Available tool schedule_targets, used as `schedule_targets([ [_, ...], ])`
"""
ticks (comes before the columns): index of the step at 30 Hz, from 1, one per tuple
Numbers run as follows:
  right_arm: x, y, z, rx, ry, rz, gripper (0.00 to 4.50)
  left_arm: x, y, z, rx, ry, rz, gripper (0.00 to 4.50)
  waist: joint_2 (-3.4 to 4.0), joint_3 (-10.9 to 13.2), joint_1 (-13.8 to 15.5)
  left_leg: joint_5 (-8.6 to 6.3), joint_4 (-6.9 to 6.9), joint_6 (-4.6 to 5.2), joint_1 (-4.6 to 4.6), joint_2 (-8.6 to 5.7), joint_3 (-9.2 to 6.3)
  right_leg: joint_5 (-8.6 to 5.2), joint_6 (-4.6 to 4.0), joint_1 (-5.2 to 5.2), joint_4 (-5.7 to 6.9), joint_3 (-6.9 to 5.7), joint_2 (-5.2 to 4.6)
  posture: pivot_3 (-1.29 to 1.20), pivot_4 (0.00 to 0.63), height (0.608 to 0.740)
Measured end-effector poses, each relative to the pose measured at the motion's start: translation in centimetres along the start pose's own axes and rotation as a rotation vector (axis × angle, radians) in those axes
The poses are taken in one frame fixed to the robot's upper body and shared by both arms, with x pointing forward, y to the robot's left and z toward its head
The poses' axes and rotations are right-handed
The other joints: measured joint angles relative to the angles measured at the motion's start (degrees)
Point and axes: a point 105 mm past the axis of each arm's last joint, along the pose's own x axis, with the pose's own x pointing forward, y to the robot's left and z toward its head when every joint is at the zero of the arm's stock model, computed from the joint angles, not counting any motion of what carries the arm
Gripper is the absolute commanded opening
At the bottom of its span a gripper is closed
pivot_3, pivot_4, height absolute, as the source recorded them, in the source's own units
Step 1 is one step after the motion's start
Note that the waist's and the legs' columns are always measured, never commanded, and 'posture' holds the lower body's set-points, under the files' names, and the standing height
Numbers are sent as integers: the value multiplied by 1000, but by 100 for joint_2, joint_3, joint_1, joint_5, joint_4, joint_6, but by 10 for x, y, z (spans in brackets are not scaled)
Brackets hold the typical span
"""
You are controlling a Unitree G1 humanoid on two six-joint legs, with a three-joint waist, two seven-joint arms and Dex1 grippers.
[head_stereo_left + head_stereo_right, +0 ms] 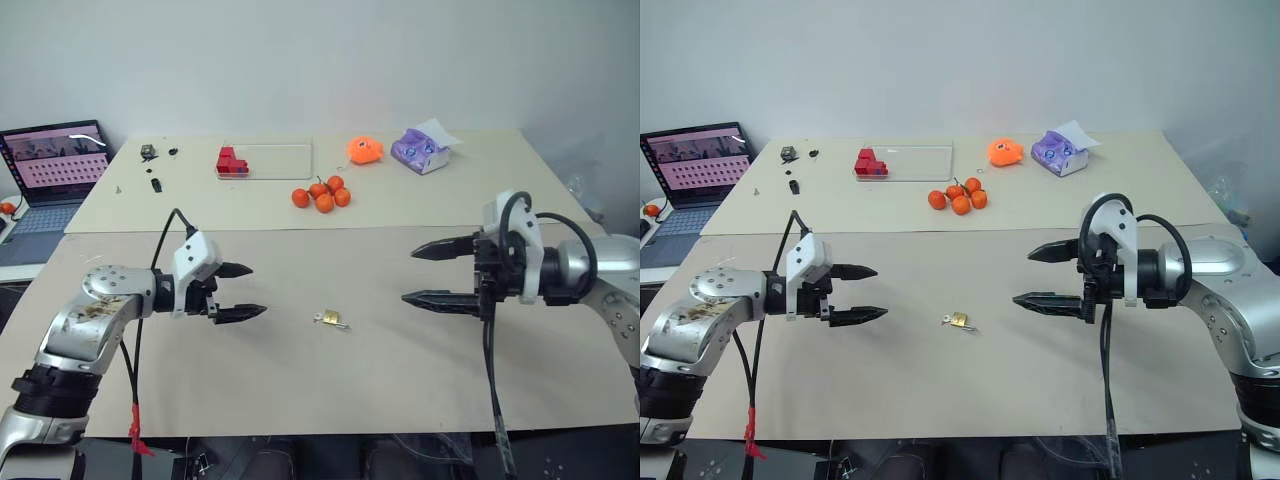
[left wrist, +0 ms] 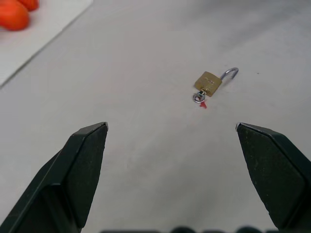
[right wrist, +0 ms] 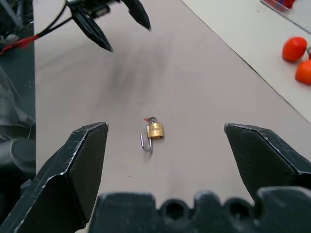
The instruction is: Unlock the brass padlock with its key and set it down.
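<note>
The brass padlock lies on the tan table between my two grippers, touched by neither. Its silver shackle stands out as an open hook. The key sticks out of the padlock's bottom, with a tiny red speck beside it. To the padlock's left, my left gripper is open and empty, pointing toward it. On the other side my right gripper hovers open and empty, also aimed at it. The right wrist view shows the padlock lying beyond its own wide-apart fingertips, with the left gripper farther off.
On the far table panel sit a cluster of orange fruits, red blocks on a clear tray, an orange toy and a purple tissue pack. A laptop stands at the far left.
</note>
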Motion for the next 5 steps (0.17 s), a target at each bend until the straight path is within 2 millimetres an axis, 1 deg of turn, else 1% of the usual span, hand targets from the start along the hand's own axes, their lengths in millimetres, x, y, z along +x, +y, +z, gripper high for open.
schedule_targets([
  [2, -1, -4, -5, 10, 9, -26, 4500, 1, -2, 7, -6, -39, 4, 4492, 8, -2, 15, 0, 4, 0, 2, 0, 4, 1, 3, 4, 3, 1, 19, 0, 150, 740],
  [5, -1, -7, -5, 8, 2, -45, 4500, 6, -2, 9, -19, -69, 20, 4492, 8, -2, 13, 0, 5, 1, 4, 2, 5, 2, 3, 4, 6, -1, 29, 0, 150, 740],
])
